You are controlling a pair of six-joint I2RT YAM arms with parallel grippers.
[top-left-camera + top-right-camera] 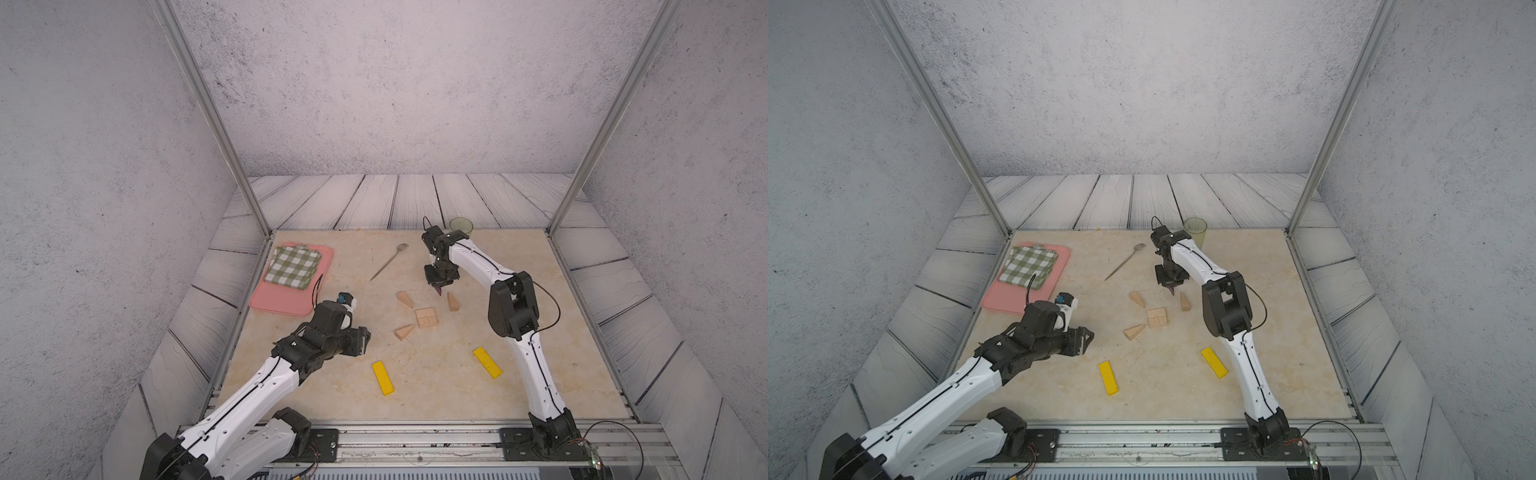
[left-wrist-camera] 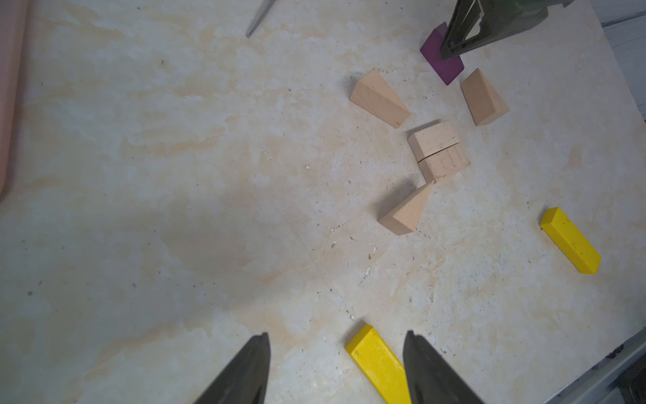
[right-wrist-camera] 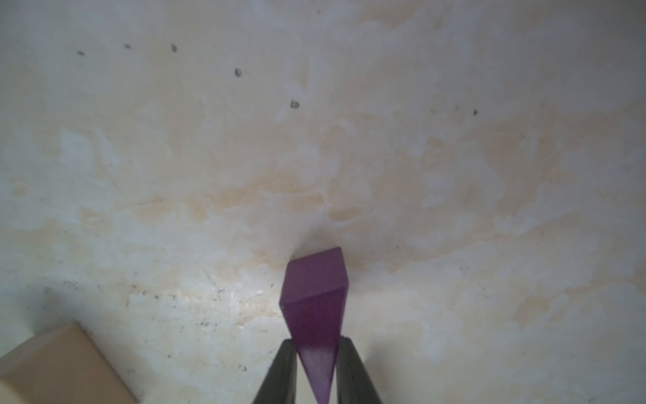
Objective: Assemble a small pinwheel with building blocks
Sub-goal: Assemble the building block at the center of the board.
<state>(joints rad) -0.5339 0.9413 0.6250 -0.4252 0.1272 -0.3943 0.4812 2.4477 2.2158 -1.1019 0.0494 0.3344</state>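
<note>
One purple wedge (image 3: pixel 314 283) is being pinched at its thin end by the right claw (image 3: pixel 316 349), low by the worktop (image 1: pixel 332 395), just on the far side of the wooden square centre (image 1: pixel 427 318), while the left claw (image 2: pixel 336 335) is hanging half spread near a yellow bar (image 2: pixel 377 363).

Two pale rectangles (image 1: pixel 427 318) lie touching as a square. Around it: wooden wedges (image 1: pixel 405 299) at 10, 2 and 8 o'clock; purple wedge (image 3: pixel 314 280), pinched in the right gripper (image 3: pixel 317 344), at 1; yellow bars (image 1: pixel 383 377) at 7 and 4.
</note>
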